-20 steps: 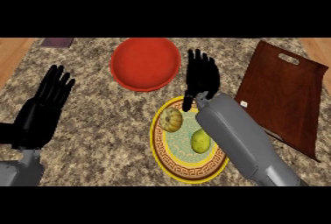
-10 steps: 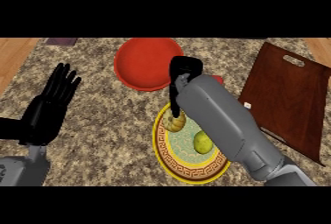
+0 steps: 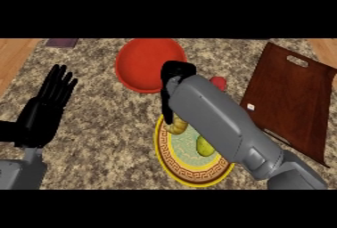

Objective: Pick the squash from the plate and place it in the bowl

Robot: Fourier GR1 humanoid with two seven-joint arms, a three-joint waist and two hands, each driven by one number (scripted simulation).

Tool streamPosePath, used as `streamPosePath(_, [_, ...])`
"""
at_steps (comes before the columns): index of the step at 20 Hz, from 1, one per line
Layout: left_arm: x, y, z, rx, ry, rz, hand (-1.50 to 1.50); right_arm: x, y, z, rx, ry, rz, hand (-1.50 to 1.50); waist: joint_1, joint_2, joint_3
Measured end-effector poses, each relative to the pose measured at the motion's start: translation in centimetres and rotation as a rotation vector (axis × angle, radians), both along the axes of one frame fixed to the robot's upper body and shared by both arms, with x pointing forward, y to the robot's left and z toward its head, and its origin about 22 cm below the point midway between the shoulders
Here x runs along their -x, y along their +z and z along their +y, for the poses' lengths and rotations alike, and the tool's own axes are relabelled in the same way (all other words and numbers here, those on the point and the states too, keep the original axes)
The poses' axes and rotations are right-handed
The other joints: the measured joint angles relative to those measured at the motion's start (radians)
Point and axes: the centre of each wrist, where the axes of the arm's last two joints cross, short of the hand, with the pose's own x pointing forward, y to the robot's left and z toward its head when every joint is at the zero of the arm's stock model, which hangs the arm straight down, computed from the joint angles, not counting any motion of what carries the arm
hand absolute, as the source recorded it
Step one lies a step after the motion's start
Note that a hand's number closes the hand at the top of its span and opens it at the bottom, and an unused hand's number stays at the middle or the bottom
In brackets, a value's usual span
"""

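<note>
The tan squash (image 3: 175, 127) lies at the far left of the yellow patterned plate (image 3: 191, 174), partly hidden by my right thumb and forearm. My right hand (image 3: 176, 74) hangs over the plate's far edge with its fingers (image 3: 167, 103) pointing straight down, their tips at the squash's top. I see no fingers curled round the squash. The red bowl (image 3: 146, 62) stands just beyond the plate, up and to the left of that hand. At the view's left my left hand (image 3: 47, 109) rests open with its fingers up.
A yellow-green fruit (image 3: 205, 146) also lies on the plate, beside my forearm. A small red thing (image 3: 219, 82) peeks out right of the hand. A brown cutting board (image 3: 289, 100) covers the counter's right side.
My right hand has tipped from flat over the plate's far edge to fingers-down and come nearer, onto the squash. The forearm now covers more of the plate. The left hand has barely moved.
</note>
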Motion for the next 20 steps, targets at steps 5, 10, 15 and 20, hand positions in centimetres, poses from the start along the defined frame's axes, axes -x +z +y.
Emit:
streamPosePath(5, [0.1, -0.1, 0.0, 0.006, 0.011, 0.009, 0.00, 1.2, -1.6, 0.6, 0.017, 0.015, 0.007, -1.50, -0.013, -0.002, 0.001])
streamPosePath(10, [0.7, -0.1, 0.6, 0.006, 0.032, 0.008, 0.00, 2.9, -3.4, 1.2, 0.045, 0.064, -0.048, -1.50, -0.029, -0.004, 0.001])
streamPosePath(15, [0.9, -0.3, 1.0, 0.005, 0.040, 0.008, 0.00, 4.3, -5.6, 1.0, 0.061, 0.088, -0.081, -1.50, -0.039, -0.003, 0.002])
streamPosePath(20, [0.6, -0.3, 0.8, 0.008, 0.035, 0.011, 0.00, 4.5, -7.0, 0.6, 0.070, 0.083, -0.091, -1.50, -0.036, -0.001, 0.002])
